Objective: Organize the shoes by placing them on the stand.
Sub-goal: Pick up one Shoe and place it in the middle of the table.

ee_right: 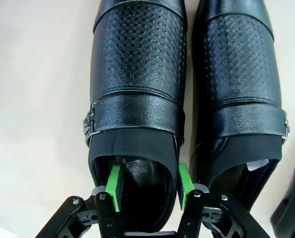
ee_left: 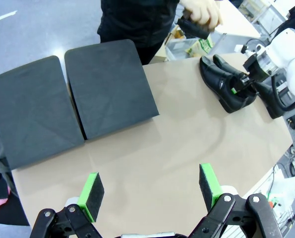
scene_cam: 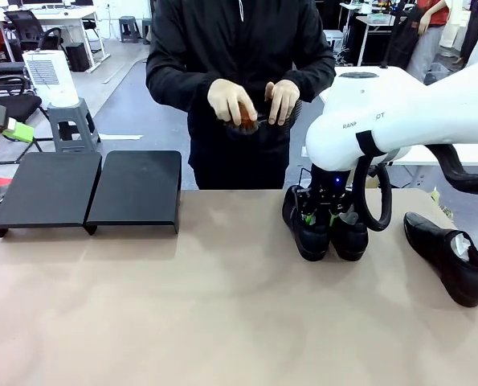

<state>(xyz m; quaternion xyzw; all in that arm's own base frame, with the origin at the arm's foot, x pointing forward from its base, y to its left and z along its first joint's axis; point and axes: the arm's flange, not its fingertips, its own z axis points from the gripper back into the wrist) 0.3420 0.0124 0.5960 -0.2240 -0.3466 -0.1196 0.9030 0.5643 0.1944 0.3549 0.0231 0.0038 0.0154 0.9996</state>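
Currently, the stand (scene_cam: pixel 134 189) sits toward the left of your table (scene_cam: pixel 222 305), against its far edge, and shows as two matte black flat-topped sections side by side. Your left gripper (ee_left: pixel 151 191) hangs over the table on the near side of the stand. It is released, with its green pads (ee_left: pixel 92 196) spread wide and nothing between them. Just right of the stand, beyond the table's far edge, a person holds both hands (scene_cam: pixel 232 100) at chest height around a small reddish-brown brush (scene_cam: pixel 248 119). You cannot make out what the brush is working on. Farther right, well apart from the stand, two glossy black shoes stand on the table just beside each other, heels toward your side. Your right gripper (ee_right: pixel 149 178) is down on the first shoe (scene_cam: pixel 307 229), the one nearer the stand. One green pad (ee_right: pixel 115 186) is inside its heel opening. The other is outside the shoe's wall, in the narrow gap next to the second shoe (scene_cam: pixel 349 233). The jaws stand partly closed around that wall, but you cannot tell whether they actually pinch it. Farthest right of the stand, the third shoe (scene_cam: pixel 451 257) lies apart from the pair on the table, with something pale showing in its opening.
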